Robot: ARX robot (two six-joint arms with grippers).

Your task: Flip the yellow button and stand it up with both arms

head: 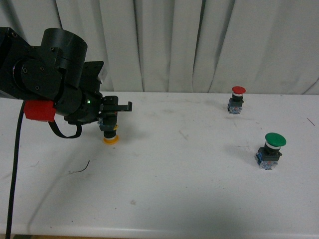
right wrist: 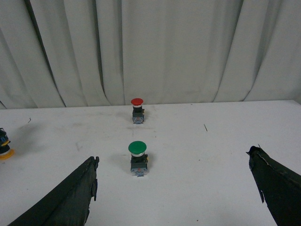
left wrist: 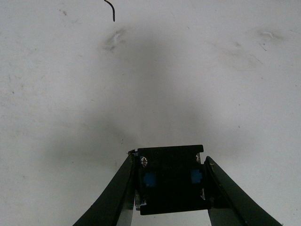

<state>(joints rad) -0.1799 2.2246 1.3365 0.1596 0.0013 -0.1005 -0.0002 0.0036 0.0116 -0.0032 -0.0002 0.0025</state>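
In the front view the yellow button [head: 110,135] hangs upside down at the left of the white table [head: 189,174], orange-yellow cap lowest and at or just above the surface. My left gripper [head: 108,123] is shut on its black body from above. The left wrist view shows the black contact block [left wrist: 171,181] with blue spots pinched between both fingers [left wrist: 117,193]. The right wrist view catches the yellow button [right wrist: 3,148] at the far edge of the frame. My right gripper [right wrist: 174,155] is open and holds nothing. It does not show in the front view.
A red-capped button [head: 238,98] stands upright at the back right. A larger green-capped button [head: 271,149] stands nearer on the right, just ahead of the right gripper's fingers. A thin bent wire [head: 79,168] lies near the left arm. Grey curtains [head: 199,45] close the back.
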